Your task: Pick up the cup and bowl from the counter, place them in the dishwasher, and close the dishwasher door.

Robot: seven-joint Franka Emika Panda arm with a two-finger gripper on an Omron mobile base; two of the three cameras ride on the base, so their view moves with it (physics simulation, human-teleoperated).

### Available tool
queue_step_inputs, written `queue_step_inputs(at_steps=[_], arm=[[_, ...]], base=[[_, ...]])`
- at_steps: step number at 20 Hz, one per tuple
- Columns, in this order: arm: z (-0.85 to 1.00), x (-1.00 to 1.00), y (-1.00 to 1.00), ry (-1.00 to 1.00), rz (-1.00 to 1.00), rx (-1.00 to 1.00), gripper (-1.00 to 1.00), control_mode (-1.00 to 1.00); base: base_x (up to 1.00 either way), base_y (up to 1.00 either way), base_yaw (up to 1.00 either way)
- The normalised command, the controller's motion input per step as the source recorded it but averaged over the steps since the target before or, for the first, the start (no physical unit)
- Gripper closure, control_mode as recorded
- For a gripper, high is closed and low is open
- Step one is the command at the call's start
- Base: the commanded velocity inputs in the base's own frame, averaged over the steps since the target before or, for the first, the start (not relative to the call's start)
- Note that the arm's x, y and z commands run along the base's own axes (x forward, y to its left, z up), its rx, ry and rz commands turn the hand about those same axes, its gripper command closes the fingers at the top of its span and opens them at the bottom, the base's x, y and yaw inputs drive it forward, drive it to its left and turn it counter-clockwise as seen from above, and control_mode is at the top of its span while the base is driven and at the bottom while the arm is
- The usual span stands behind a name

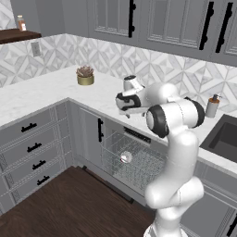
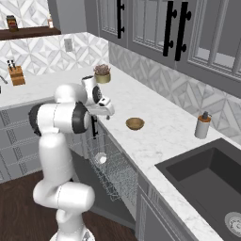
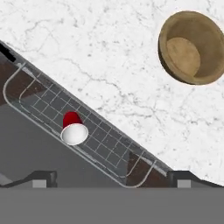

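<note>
Small red tapered plastic cup (image 3: pixel 73 127) with white rim lies in the silver wire rack (image 3: pixel 87 140) of the open dishwasher, below the front edge of the white marble-look counter (image 3: pixel 96 52). Shallow tan-brown wooden-looking bowl (image 3: pixel 192 47) sits on the counter, back from that edge. Two-finger gripper (image 3: pixel 112 177) hangs above the edge, spread wide, holding nothing. Risk: a rim grasp may tip the shallow bowl, or it may slip off the edge.

cup (image 3: pixel 73 127): red, white rim and inside. bowl (image 3: pixel 193 47): tan-brown wood. counter (image 3: pixel 100 57): white marble, faint grey veins. rack (image 3: pixel 83 135): silver wire. backsplash (image 1: pixel 139 60): grey-white geometric tiles. cabinets (image 1: pixel 32 148): grey, black handles.
</note>
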Motion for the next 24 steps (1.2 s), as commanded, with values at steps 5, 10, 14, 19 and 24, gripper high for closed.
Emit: queue_step_inputs(at_steps=[5, 10, 14, 19, 24], arm=[[-0.03, 0.31, -0.8, 0.0, 0.25, 0.06, -1.0, -1.0], [0.0, 0.31, -0.39, 0.0, 0.24, 0.04, -1.0, -1.0], [0.0, 0.38, -0.55, -0.03, 0.23, 0.08, -1.0, -1.0], [-0.17, 0.0, -0.1, -0.03, 0.04, 0.02, -1.0, -1.0], [-0.17, 0.16, -0.03, 0.07, 0.0, 0.0, -1.0, -1.0]], base=[[0.0, 0.0, 0.0], [0.0, 0.0, 0.0], [0.0, 0.0, 0.0], [0.0, 0.0, 0.0], [0.0, 0.0, 0.0]])
